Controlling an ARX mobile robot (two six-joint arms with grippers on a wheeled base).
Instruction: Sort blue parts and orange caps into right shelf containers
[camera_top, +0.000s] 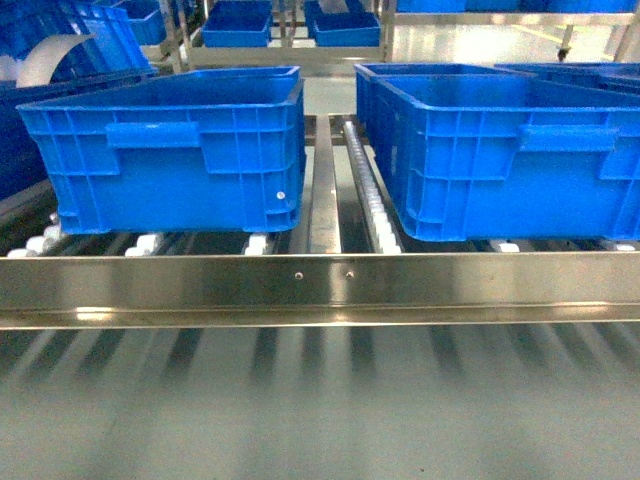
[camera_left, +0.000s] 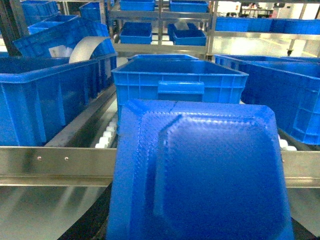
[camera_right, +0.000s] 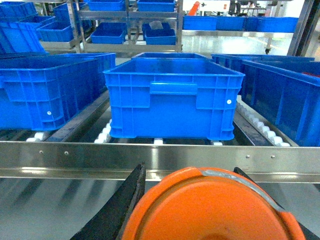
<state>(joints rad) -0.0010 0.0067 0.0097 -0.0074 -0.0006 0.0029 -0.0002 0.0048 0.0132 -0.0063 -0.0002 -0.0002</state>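
We hold an orange cap (camera_right: 210, 207) tight in our right gripper (camera_right: 200, 200). Our left gripper (camera_left: 200, 200) grips a blue part (camera_left: 200, 175). Several blue crates (camera_top: 170, 150) sit ahead.

Bright-blue crates (camera_top: 170, 160), orange cap (camera_right: 210, 207), blue part (camera_left: 200, 175), silver shelf rail (camera_top: 320, 280)

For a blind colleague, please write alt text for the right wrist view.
A round orange cap fills the bottom of the view, held between the right gripper's dark fingers. Beyond a steel rail, a bright-blue crate stands on shelf rollers, with more blue crates beside and behind it.
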